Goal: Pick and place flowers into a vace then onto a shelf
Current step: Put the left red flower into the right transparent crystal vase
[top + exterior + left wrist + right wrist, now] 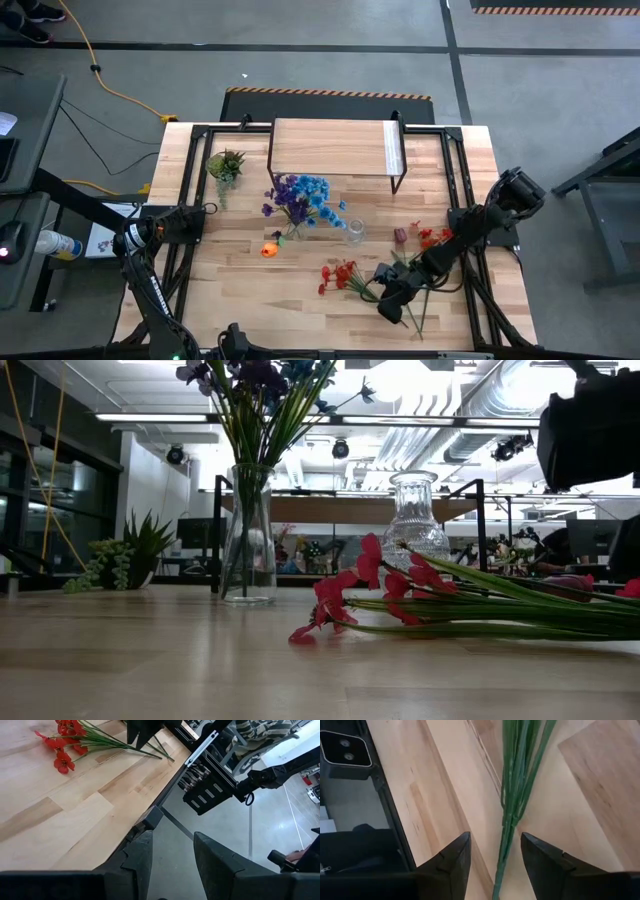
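Note:
A bunch of red flowers point(340, 275) lies flat on the table, near the front and right of the middle, with its green stems point(512, 815) running toward the near edge. My right gripper point(495, 837) hangs over those stems point(378, 290), open, one finger on either side and not touching them. A clear vase point(248, 530) holding blue and purple flowers point(300, 195) stands in front of the shelf point(330, 148). A second, empty glass vase point(355, 232) stands to its right. My left gripper point(172, 845) waits open beyond the table's near edge.
An orange bloom point(270, 248) lies left of the red bunch. Maroon and red flowers point(415, 237) lie on the table to the right. A small green spiky plant point(225, 163) stands at the far left. Black frame rails point(460, 200) run along both table sides.

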`<action>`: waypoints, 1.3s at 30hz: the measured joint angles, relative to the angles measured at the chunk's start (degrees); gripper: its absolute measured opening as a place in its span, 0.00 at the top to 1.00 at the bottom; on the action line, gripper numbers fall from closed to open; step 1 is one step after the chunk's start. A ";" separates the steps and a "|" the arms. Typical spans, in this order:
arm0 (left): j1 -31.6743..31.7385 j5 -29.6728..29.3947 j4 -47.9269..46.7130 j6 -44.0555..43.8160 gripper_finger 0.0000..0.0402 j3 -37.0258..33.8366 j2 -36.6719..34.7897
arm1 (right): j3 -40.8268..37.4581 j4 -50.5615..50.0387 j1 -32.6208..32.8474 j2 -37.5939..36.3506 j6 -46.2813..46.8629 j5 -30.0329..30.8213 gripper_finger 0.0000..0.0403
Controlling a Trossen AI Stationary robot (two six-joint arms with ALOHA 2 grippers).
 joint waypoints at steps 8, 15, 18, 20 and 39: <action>0.00 0.00 -0.08 0.00 0.56 0.00 0.00 | 0.25 2.15 -0.02 3.63 0.42 -0.58 0.57; 0.00 0.00 -0.49 -0.02 0.56 0.00 0.01 | 0.24 2.84 0.02 4.74 0.46 1.33 0.61; 0.00 0.00 -0.65 -0.02 0.56 0.00 0.00 | 0.21 2.50 0.02 4.81 0.55 1.68 0.67; 0.00 0.00 -0.87 -0.02 0.56 0.00 0.00 | 0.15 2.30 0.02 4.83 0.55 1.85 0.71; 0.00 0.00 -1.05 -0.02 0.56 0.00 0.00 | -0.02 3.68 0.00 5.05 1.77 1.11 0.98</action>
